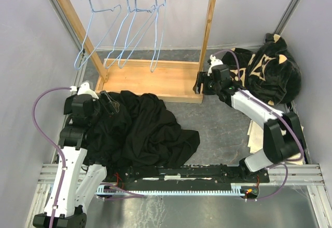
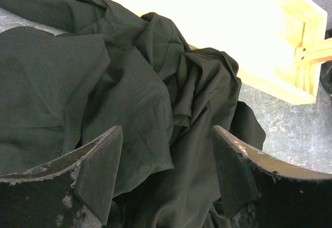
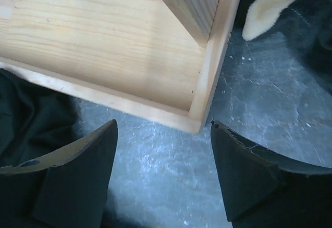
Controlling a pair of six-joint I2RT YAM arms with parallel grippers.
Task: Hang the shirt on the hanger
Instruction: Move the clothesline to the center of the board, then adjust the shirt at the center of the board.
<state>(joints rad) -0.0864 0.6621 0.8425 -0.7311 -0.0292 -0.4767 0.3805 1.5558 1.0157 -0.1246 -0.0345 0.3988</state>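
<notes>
1. Shirt (image 1: pixel 140 129) heaped on the table against the front rim of the wooden rack (image 1: pixel 155 80), collar not discernible; light-blue wire hangers (image 1: pixel 128 10) up on the rail, well apart from it.
2. Left gripper (image 2: pixel 166 134) spread wide just above the folds, empty; right gripper (image 3: pixel 163 129) also apart, empty, over the rack's base corner.
3. Likely to pinch bunched layers or a wrong fold; could knock the rack post.
4. No true container; rimmed rack base bare where visible.
</notes>
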